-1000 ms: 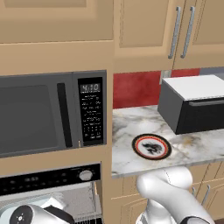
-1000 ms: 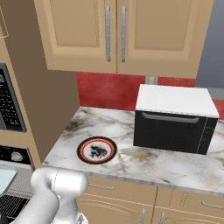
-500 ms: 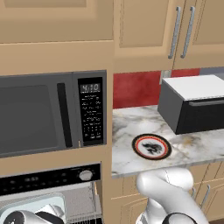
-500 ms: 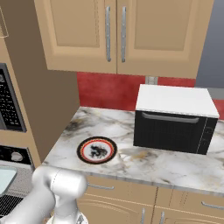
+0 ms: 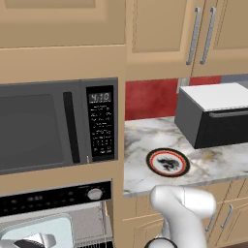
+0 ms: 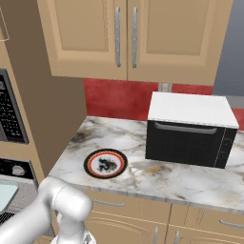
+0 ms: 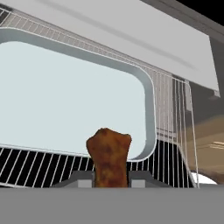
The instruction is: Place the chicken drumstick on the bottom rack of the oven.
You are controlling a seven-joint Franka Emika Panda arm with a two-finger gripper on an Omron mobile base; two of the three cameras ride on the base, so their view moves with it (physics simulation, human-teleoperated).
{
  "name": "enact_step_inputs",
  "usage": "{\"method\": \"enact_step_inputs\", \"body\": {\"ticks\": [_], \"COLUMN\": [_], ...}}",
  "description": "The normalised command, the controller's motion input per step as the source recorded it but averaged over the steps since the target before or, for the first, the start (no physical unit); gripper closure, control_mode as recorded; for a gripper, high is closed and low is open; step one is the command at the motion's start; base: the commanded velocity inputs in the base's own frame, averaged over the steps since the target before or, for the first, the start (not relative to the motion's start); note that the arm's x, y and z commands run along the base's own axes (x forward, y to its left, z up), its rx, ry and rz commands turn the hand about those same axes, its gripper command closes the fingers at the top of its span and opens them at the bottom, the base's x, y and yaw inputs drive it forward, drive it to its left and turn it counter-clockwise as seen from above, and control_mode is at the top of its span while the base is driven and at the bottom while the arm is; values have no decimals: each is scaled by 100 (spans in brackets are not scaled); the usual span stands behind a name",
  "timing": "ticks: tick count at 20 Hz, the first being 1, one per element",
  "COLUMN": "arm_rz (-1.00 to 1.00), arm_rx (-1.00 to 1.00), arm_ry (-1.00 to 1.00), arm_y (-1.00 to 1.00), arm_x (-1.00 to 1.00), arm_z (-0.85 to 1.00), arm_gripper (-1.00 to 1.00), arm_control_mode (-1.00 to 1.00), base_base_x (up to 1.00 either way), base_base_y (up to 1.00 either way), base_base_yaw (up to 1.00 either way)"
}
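flat even rendered light, soft faint shadows, no glare, slightly blurry edges

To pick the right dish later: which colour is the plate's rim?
Black; the plate shows best in the right base view.

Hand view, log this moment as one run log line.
claw: shut on chicken drumstick | place: over pale tray on wire rack in oven | plate: on counter
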Motion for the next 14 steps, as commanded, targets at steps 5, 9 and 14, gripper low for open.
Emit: {"method": "enact_step_inputs", "body": {"ticks": [5,9,14], "arm_rz": [-4,-1,-1], "arm_rx": [8,4,1], "arm_ry": [0,-5,-3], "arm_y": [2,-7,-9], "arm_x": [33,29,51], "arm_z": [-17,-39,-31], "arm_gripper": [100,100,100], "arm_control_mode": [-100,-100,-100], "base_base_x": [0,0,0], "base_base_y": [0,0,0], "base_base_yaw": [0,0,0]}}
